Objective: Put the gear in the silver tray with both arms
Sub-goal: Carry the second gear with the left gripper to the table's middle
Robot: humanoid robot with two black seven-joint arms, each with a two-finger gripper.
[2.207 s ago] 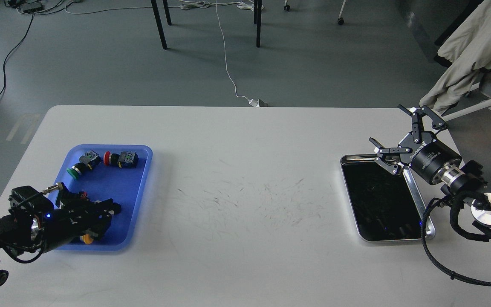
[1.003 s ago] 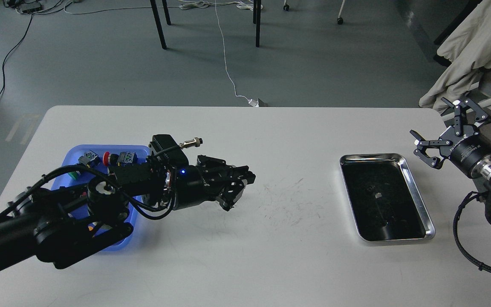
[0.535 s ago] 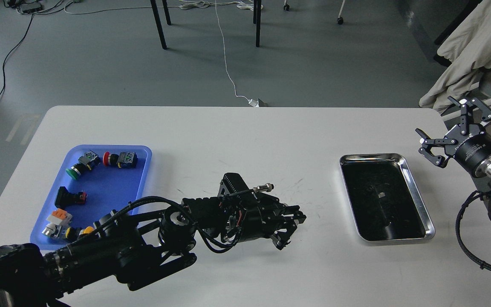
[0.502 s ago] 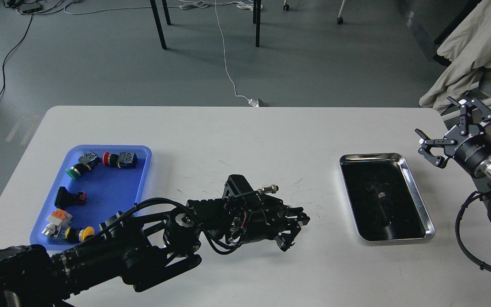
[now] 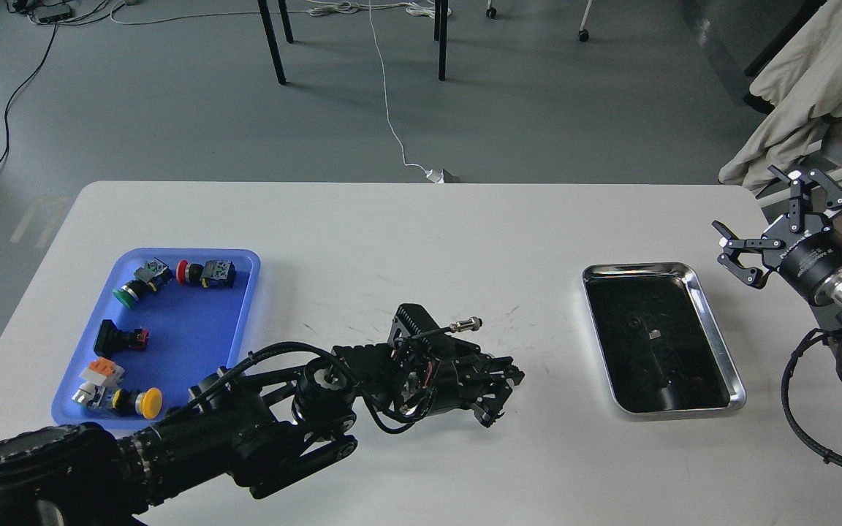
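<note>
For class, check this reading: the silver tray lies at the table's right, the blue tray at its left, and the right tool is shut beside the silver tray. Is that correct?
One slip: the right tool is open, its fingers spread apart, as the head view shows. The silver tray does lie at the table's right and the blue tray at its left.

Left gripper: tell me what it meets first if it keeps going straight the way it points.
Likely the silver tray: the left gripper points right across bare table toward it. Height is unclear.
</note>
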